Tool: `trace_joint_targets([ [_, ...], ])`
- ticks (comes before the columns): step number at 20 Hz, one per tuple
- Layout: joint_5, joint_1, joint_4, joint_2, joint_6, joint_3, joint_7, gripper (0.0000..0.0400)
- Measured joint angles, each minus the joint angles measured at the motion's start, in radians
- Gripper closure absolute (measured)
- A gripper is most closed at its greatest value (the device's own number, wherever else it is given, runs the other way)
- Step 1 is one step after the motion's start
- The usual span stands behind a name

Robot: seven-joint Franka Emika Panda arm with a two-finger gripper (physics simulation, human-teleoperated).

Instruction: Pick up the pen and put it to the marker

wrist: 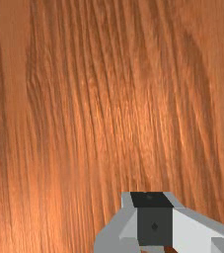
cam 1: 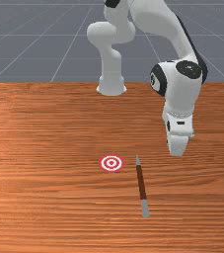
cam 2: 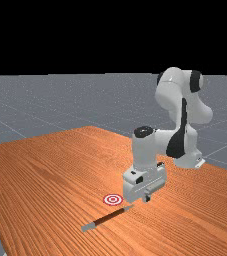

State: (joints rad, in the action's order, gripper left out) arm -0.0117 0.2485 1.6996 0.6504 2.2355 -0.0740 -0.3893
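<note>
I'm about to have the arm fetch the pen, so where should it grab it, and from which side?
Probably the middle of the pen's brown barrel, from straight above, closing across its long sides. It lies flat on the table, long and thin, and one grey end tapers to a point, so the middle should hold steadier.

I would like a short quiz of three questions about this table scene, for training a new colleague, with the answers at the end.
1. Put in order, from the front view's left to its right: pen, end effector, marker.
2. True or false: the pen lies across the marker.
3. Choose one. The pen's middle part is: a) blue, b) reddish brown, c) green.

Key: 1. marker, pen, end effector. 2. False. 3. b.
</note>
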Motion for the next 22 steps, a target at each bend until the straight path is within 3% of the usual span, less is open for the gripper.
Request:
trace_joint_targets([
  [7, -0.03, -0.002, -0.007, 0.07, 0.107, 0.003, -0.045, 0.04],
  [9, -0.039, -0.009, -0.139, 0.14, 0.045, 0.0, -0.091, 0.04],
  [10, 0.06, -0.068, -0.19, 0.178, 0.051, -0.061, -0.116, 0.04],
  [11, -0.039, -0.019, -0.31, 0.233, -0.032, -0.005, -0.131, 0.04],
  [12, -0.036, -0.019, -0.402, 0.282, -0.074, -0.001, -0.128, 0.04],
  [13, 0.011, -0.037, -0.465, 0.319, -0.087, -0.018, -0.093, 0.04],
  [14, -0.029, -0.02, -0.579, 0.377, -0.154, 0.003, -0.12, 0.04],
  [16, -0.019, -0.019, -0.657, 0.42, -0.187, 0.012, -0.079, 0.04],
  [19, -0.012, -0.019, -0.953, 0.578, -0.324, 0.007, -0.095, 0.04],
  [22, -0.022, -0.021, -0.954, 0.583, -0.329, 0.01, -0.122, 0.04],
])
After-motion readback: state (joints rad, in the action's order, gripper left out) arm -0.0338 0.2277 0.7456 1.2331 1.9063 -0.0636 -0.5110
